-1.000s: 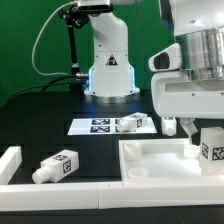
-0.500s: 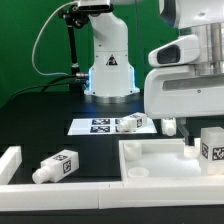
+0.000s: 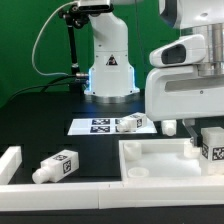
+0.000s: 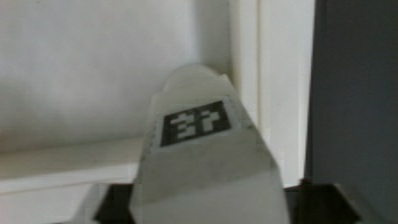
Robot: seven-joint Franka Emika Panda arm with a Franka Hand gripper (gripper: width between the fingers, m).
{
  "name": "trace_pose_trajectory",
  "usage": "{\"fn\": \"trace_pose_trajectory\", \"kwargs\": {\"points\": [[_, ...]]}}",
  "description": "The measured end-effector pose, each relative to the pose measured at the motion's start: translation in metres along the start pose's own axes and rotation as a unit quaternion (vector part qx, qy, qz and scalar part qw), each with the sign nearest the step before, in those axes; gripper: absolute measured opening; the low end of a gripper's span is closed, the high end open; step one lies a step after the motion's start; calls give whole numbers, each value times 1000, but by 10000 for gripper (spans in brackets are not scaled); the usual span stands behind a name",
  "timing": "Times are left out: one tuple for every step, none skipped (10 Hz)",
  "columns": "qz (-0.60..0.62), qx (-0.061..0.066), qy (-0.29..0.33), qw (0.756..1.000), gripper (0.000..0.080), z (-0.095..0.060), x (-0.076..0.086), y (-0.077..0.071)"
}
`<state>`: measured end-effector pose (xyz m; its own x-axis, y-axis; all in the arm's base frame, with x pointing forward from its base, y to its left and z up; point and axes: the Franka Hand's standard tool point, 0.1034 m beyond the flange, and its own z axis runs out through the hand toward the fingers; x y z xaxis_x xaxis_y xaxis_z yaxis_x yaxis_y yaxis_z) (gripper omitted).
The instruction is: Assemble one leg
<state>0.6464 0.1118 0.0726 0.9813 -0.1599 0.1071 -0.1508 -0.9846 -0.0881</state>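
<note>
Exterior view | stubby white plastic tagged leg point(image 3: 212, 147) stands upright over the large square white tray-like part point(image 3: 150, 160), at its right | gripper point(image 3: 186, 120) directly above; you can't tell jaw opening or hold.

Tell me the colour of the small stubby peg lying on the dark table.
The white plastic leg carries black-and-white square tags; the exterior view shows it best.
</note>
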Motion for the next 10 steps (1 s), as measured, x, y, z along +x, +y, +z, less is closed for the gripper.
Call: {"fn": "trace_pose_trajectory", "kwargs": {"points": [[61, -1, 2, 998, 285, 1, 1, 2], [115, -4, 4, 993, 287, 1, 2, 4], [151, -5, 4, 989, 288, 1, 2, 4], [208, -6, 5, 978, 288, 1, 2, 6], [271, -7, 5, 962, 287, 1, 2, 8], [336, -8, 5, 942, 288, 1, 1, 9], [405, -9, 2, 914, 288, 1, 0, 10], [481, -7, -5, 876, 288, 0, -1, 11], [535, 0, -15, 845, 288, 0, -2, 11], [609, 8, -25, 793, 288, 0, -3, 12]]}}
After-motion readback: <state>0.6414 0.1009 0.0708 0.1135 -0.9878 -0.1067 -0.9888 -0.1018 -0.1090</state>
